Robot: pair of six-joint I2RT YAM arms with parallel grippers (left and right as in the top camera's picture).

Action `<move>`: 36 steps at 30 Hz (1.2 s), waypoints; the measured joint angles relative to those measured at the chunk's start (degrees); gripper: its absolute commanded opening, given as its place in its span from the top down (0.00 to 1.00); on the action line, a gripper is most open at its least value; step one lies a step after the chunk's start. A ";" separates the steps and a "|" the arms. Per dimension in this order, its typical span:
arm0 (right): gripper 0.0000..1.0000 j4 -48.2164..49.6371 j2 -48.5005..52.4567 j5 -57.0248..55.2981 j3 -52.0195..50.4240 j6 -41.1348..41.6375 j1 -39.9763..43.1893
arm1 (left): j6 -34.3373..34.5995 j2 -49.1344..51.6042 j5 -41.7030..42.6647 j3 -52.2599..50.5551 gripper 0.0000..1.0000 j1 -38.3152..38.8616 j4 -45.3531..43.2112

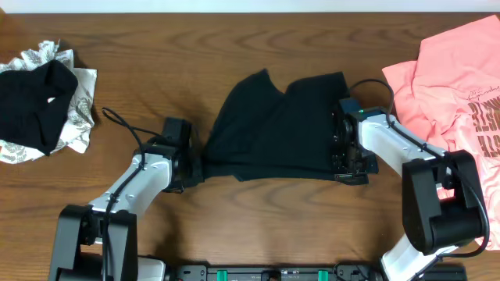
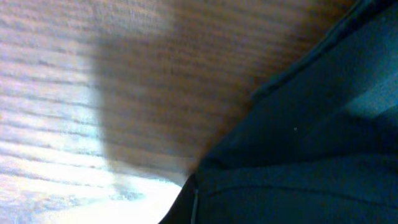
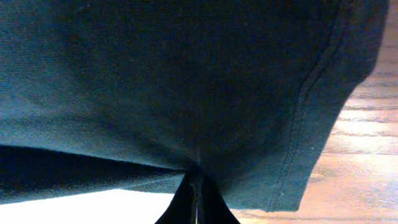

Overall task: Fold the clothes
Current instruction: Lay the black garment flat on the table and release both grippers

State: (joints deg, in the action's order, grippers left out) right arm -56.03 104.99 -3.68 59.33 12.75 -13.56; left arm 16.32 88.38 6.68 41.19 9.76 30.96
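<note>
A dark teal-black garment lies partly folded in the middle of the wooden table. My left gripper is at its left lower corner and is shut on the cloth; the left wrist view shows the fabric pinched at the bottom edge against the wood. My right gripper is at the garment's right edge, shut on the fabric; in the right wrist view the cloth hangs from the closed fingertips, with a stitched hem at the right.
A pink printed shirt lies at the right edge of the table. A pile with a black garment on white patterned cloth sits at the far left. Bare wood table lies in front of the garment.
</note>
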 measured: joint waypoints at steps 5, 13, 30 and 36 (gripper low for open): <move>0.93 -0.09 0.00 -0.11 0.00 0.00 0.00 | -1.16 -0.11 0.52 0.00 0.74 -0.02 0.63; 0.54 -0.68 -0.07 -2.89 -0.04 -0.68 0.17 | -2.29 -0.81 0.61 1.97 0.67 -0.02 7.08; 0.37 -1.11 -0.20 -4.13 0.02 -1.05 1.03 | -4.39 -8.87 0.63 12.48 0.44 -0.02 14.23; 0.37 -0.98 -0.24 -4.28 0.02 -1.07 1.03 | -4.81 -8.87 0.63 12.48 0.44 -0.02 11.56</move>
State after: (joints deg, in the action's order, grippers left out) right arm -57.01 104.75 -7.97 59.35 11.68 -12.53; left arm 11.51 79.50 7.31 53.67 9.74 42.52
